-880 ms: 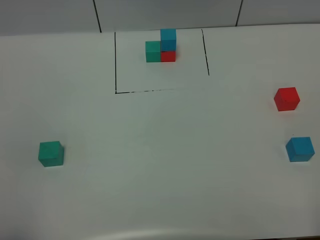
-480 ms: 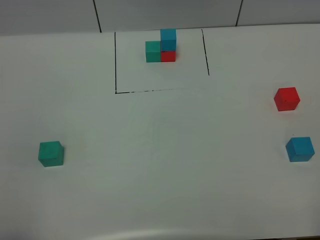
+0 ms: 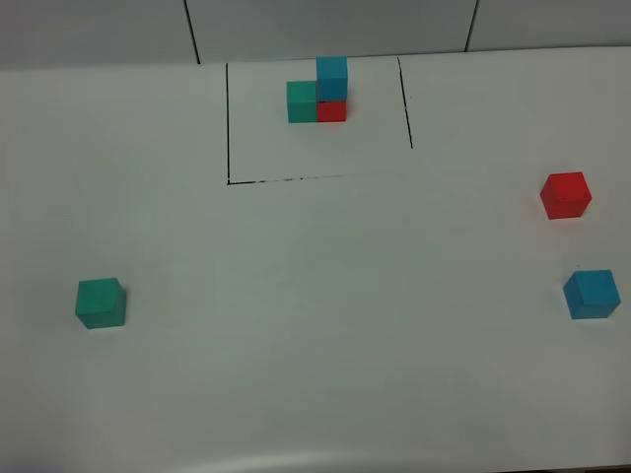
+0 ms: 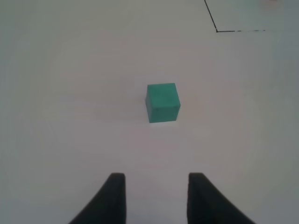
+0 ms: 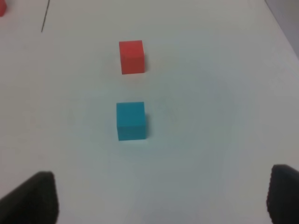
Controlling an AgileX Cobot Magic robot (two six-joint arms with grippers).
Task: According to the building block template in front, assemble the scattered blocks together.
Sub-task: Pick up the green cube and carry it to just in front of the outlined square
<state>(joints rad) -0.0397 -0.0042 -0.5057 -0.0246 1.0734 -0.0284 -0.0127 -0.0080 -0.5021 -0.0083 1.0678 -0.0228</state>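
Note:
The building block template (image 3: 317,99) stands inside a black outline (image 3: 228,118) at the far middle of the table: green joined to red, blue on the red. The scattered blocks lie apart: a teal-green cube (image 3: 101,303) at the left, a red cube (image 3: 566,194) and a blue cube (image 3: 592,294) at the right. No gripper shows in the exterior view. In the left wrist view my left gripper (image 4: 156,196) is open and empty, short of the green cube (image 4: 163,102). In the right wrist view my right gripper (image 5: 161,196) is wide open and empty, short of the blue cube (image 5: 131,121), with the red cube (image 5: 131,57) beyond it.
The white table (image 3: 325,296) ends at a front edge near the bottom of the exterior view and meets a grey wall (image 3: 325,25) at the back. A corner of the black outline (image 4: 217,30) shows in the left wrist view.

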